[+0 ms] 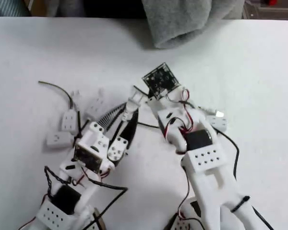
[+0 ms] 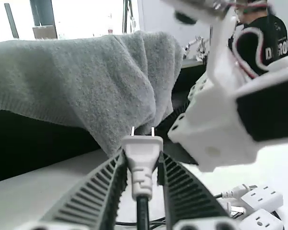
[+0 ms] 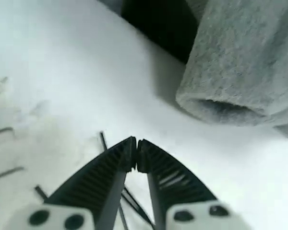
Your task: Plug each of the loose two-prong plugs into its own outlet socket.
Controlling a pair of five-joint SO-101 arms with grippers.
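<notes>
Left tool first: its two ribbed black fingers are pinching a white two-prong plug by the body. Both prongs stick out past the fingertips, and the black cord trails back between the fingers. The prongs point toward the grey cloth draped at the far edge of the desk. From above, the plug sits near the middle of the desk, just beside the right arm and its wrist camera. It looks lifted off the surface, though that's hard to call from these angles. It is in no socket right now. A cluster of white outlet sockets lies on the desk off to the left arm's outer side, well apart from the plug. Another white socket lies just beside the right arm on its far side. Over to the right tool: its fingers are pressed together tip to tip with nothing between them. It hangs over bare white desk near the rolled end of the grey cloth. A few thin dark lines, probably cords, cross the desk beneath it.
</notes>
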